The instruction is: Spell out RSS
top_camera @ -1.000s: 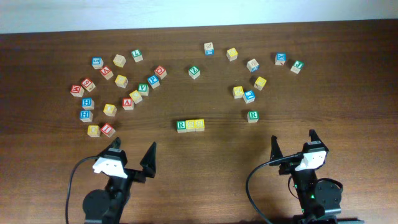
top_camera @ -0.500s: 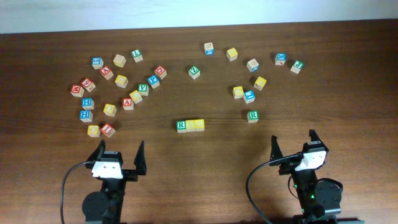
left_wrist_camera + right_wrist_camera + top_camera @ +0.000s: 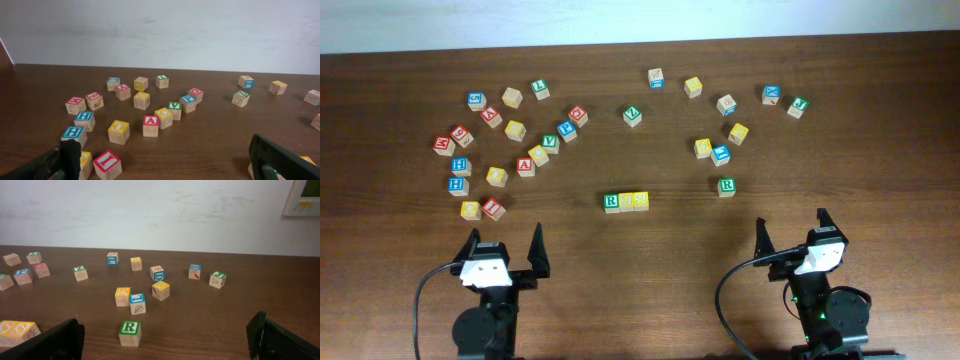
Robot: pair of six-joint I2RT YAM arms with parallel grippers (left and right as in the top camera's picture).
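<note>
RSS row (image 3: 626,201) (seemingly complete) lies centred; left pincer (image 3: 504,240) and right pincer (image 3: 790,224) spread

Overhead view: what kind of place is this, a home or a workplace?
Most likely a robotics lab bench, not a home: a bare wooden table against a plain white wall, wooden letter blocks scattered as test pieces, and the left claw and right claw open at its near edge.

Both YAM arms parked, jaws spread wide.
The left gripper (image 3: 505,243) and right gripper (image 3: 791,228) hover at the near edge, each empty, dark fingers (image 3: 280,160) apart and pointing away from their bases.
</note>
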